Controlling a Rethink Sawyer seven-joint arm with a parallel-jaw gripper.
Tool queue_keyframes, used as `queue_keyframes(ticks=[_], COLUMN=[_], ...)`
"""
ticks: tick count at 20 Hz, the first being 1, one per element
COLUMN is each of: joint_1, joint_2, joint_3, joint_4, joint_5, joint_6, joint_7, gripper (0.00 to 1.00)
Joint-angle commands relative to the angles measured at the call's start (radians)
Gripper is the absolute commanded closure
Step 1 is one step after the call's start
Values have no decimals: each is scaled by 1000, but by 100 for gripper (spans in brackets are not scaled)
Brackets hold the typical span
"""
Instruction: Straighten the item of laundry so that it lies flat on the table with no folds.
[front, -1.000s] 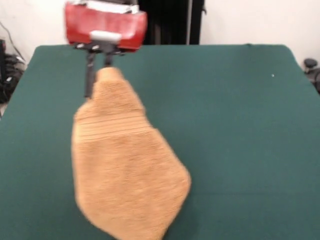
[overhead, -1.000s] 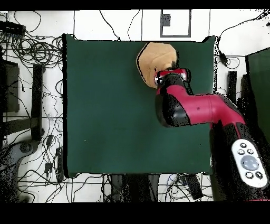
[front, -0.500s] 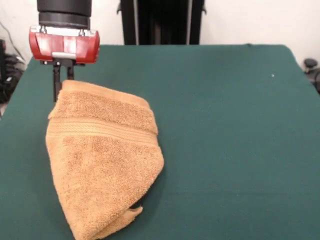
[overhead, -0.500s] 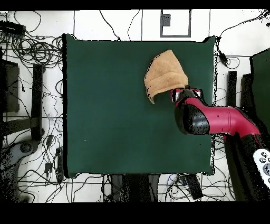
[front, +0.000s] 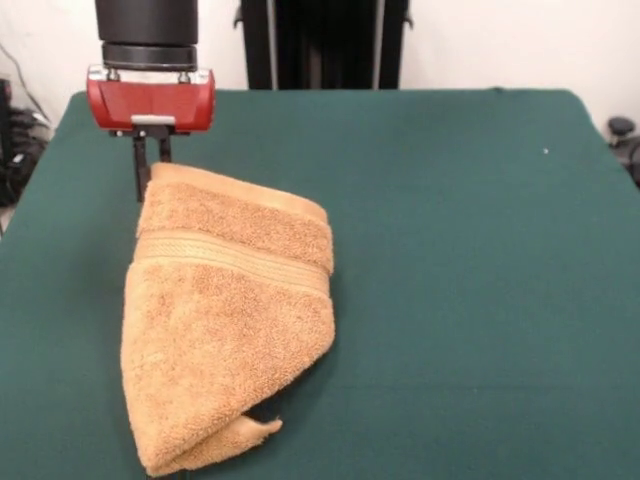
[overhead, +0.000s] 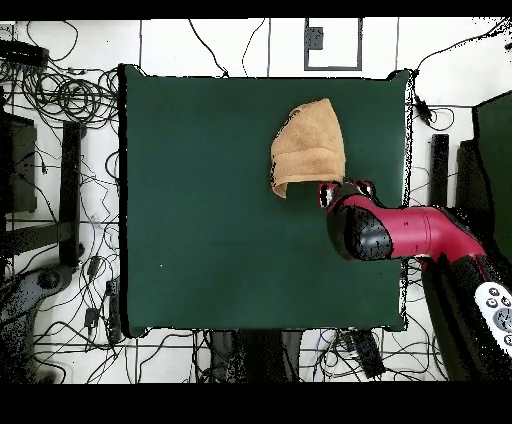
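The golden-tan item of laundry (front: 225, 320) lies folded over on itself on the green table (front: 480, 250), bunched into a rough wedge with a paler woven band across its upper part. My gripper (front: 150, 165) stands at the towel's far left corner with its fingers close together on that corner, which is held slightly up. In the overhead view the towel (overhead: 305, 145) sits near the table's (overhead: 200, 200) far right part, with the gripper (overhead: 335, 188) at the towel's near right corner under the red arm.
Tangled cables (overhead: 60, 100) lie on the floor left of the table in the overhead view. A second green surface (overhead: 495, 130) shows at the right edge. Wide bare cloth spreads to the towel's right in the front view.
The towel, hanging from the gripper a second ago, has come down and lies folded on the table. The gripper swung left in the front view, then came slightly back right, still on the corner.
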Motion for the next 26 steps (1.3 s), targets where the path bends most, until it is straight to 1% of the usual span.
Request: queue_keyframes(ticks=[1,5,8,9,12,16,19,23,26], joint_1=[15,-20,-18,-29,-22,-16,17,36,56], joint_2=[-13,-59,-77,-93,-108,-115,-97,-86,-85], joint_3=[130,132,130,133,124,108,80,56,40], joint_4=[93,127,122,133,131,129,108,100,87], joint_5=[-27,-40,-50,-47,-63,-91,-127,-164,-183], joint_6=[192,277,353,372,420,471,499,531,587], joint_7=[-358,-434,-487,-514,-546,-589,-586,-600,-623], gripper=[100,100,100,100,100,100,100,100,100])
